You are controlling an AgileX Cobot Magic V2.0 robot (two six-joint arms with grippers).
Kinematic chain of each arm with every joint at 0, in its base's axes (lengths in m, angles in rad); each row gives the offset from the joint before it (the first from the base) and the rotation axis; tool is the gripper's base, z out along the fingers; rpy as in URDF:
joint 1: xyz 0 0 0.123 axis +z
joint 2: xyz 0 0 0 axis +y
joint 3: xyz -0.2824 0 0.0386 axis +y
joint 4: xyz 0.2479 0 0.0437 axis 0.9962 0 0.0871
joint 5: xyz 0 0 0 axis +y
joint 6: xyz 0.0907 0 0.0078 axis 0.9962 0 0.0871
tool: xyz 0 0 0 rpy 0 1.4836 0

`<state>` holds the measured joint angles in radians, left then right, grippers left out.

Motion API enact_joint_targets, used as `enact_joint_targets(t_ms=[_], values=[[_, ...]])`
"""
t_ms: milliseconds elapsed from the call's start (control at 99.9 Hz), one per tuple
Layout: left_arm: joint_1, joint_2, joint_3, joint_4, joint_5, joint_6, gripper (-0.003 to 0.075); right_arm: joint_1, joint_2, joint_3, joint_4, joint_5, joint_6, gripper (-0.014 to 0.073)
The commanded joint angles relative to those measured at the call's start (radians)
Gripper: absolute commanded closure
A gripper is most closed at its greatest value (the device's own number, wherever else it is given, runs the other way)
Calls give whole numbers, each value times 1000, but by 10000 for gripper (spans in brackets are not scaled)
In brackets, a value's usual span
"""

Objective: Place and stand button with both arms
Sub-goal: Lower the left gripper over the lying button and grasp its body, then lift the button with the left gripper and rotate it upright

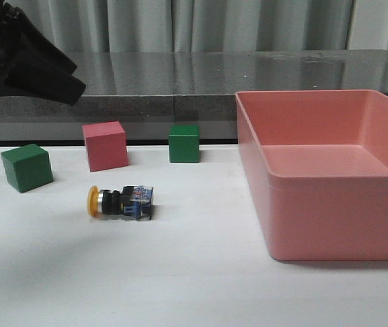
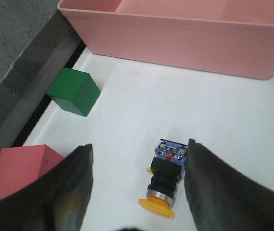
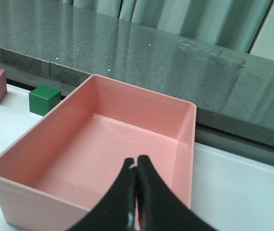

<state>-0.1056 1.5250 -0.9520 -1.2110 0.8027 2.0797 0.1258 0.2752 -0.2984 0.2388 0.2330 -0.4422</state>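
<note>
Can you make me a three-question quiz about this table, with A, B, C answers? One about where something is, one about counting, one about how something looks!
1. Where is the button?
A. in the pink bin
B. on the white table
C. on a cube

2. How many green cubes?
A. one
B. two
C. three

3. How is the button?
A. on its side
B. standing up
C. held in a gripper

Answers: B, it rests on the table, left of the pink bin. B, one at the left, one farther back. A, its yellow cap faces sideways.
</note>
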Motion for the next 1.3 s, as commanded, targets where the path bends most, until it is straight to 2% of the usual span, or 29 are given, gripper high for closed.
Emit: enact_joint_targets(t_ms=[0, 310, 500, 600, 840, 1111, 1291], values=[[-8, 1, -30, -66, 58, 111, 307, -8, 7, -28, 8, -69, 2, 655], [-8, 196, -30, -245, 173, 316, 297, -8, 7, -28, 8, -69, 2, 655], [-8, 304, -30, -327, 171, 376, 159, -8, 7, -28, 8, -68, 2, 655], [-8, 346, -30, -343, 171, 411, 113, -8, 7, -28, 8, -67, 2, 655], [-6, 408, -30, -354, 136, 505, 111, -8, 7, -27, 8, -61, 2, 655], [23, 467, -30, -357, 126, 508, 111, -8, 7, -24, 8, -61, 2, 655], [26, 488, -30, -365, 137, 558, 113, -8, 7, -20, 8, -61, 2, 655]])
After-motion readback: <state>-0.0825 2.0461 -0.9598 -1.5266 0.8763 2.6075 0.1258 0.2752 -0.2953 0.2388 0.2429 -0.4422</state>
